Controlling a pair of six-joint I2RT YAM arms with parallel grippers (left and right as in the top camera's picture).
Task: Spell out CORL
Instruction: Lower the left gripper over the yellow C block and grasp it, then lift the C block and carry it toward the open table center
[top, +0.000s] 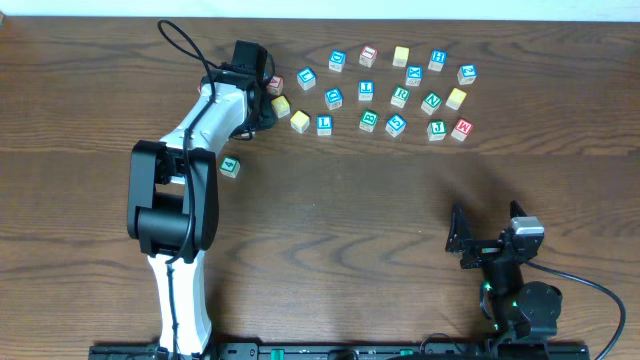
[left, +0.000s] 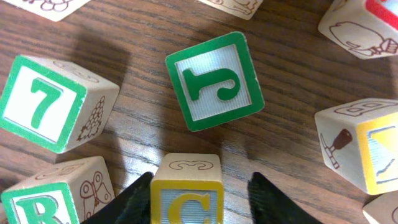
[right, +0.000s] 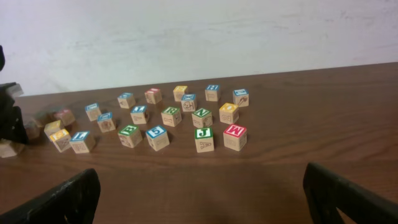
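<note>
**Left gripper (top: 263, 108) astride the C cube (left: 186, 199); right gripper (top: 458, 240) wide open and empty.**

Overhead: the left gripper is at the upper-left end of the cube scatter on the table (top: 350, 220), its fingers hidden beneath the wrist. The first yellow-topped cube (top: 281, 104) lies just beside it, the second yellow-topped cube (top: 299, 121) is to the lower right, and the L cube (top: 324, 125) comes next. The right gripper sits at lower right, well apart from all cubes. Left wrist: the C cube stands at bottom centre between the fingers (left: 134, 202). The jaws are partly open, with a gap showing on the frame-right side, so no firm hold is evident. The R cube (left: 40, 202) is at bottom left and a green J cube (left: 214, 81) is at centre. Right wrist: the fingers (right: 68, 199) are spread to the lower corners with nothing between them, and the cubes lie mid-frame beyond.
</note>
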